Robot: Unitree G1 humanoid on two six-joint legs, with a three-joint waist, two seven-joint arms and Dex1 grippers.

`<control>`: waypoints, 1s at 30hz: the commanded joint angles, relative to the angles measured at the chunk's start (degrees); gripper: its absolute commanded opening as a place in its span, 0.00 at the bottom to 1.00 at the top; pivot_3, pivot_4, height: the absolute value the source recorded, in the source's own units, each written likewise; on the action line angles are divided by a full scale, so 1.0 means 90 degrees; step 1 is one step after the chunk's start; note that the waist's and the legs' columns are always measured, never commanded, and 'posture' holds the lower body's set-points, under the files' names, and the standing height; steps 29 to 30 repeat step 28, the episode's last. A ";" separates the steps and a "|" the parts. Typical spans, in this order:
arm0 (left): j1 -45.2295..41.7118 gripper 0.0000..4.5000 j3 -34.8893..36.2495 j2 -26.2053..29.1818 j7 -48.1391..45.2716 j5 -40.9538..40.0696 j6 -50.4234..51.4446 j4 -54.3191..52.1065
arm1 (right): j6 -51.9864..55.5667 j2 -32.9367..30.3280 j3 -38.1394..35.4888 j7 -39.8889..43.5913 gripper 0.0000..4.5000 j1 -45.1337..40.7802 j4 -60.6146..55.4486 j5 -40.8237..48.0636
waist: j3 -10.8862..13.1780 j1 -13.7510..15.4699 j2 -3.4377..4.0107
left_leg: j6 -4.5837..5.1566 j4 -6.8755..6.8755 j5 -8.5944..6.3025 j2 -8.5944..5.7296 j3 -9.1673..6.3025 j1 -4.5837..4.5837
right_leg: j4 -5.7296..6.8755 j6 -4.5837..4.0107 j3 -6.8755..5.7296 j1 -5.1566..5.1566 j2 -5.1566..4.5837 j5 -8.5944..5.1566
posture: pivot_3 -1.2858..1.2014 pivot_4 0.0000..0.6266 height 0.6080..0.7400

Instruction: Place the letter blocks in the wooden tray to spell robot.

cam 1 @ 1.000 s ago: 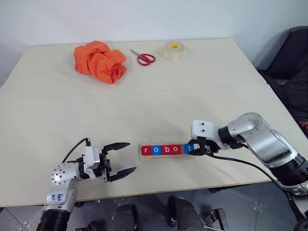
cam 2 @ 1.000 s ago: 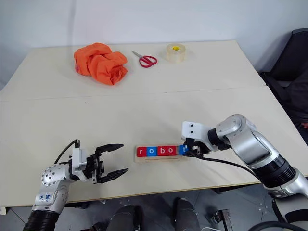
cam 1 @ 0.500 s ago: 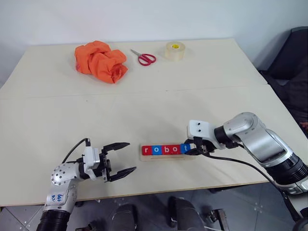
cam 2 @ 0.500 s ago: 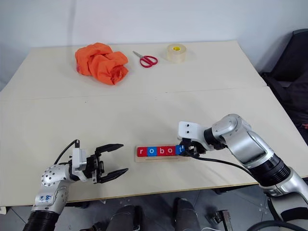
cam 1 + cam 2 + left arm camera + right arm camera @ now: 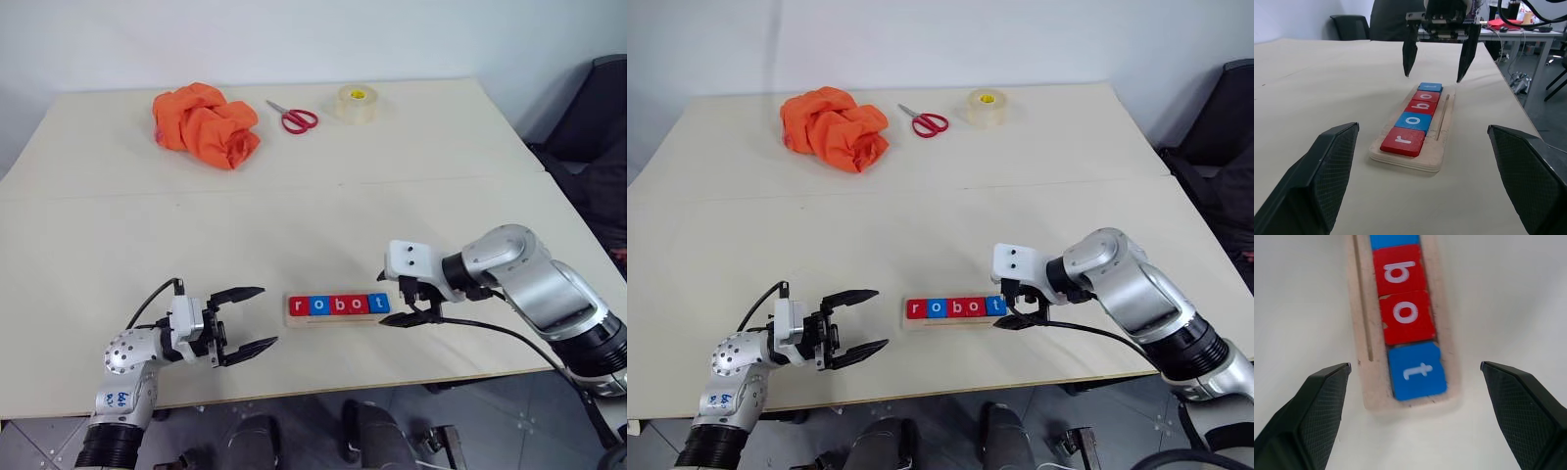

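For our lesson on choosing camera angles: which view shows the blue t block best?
The right wrist view: the blue t block sits close up at the end of the wooden tray, its letter clear. The left wrist view shows it at the row's far end, foreshortened; in the eye views it is tiny, beside the open right tool.

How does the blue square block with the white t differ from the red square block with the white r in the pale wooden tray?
The blue t block is blue; the red r block is red. The t block sits at the wooden tray's end beside the open right gripper, with a finger on each side, untouched; the r block sits at the end facing the left gripper. Both lie flat in the same row.
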 commanded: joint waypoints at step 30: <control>-0.0277 1.00 0.1445 0.0658 -0.0428 -0.1002 0.0055 0.0307 | -0.4589 0.0277 -0.2960 0.2280 0.99 0.0939 0.3944 0.2181 | -0.0001 -0.0003 -0.0001 | -0.0009 0.0001 0.0009 0.0009 0.0006 0.0028 | 0.0003 0.0004 0.0002 0.0025 0.0012 0.0004 | 0.52 0.24 1.00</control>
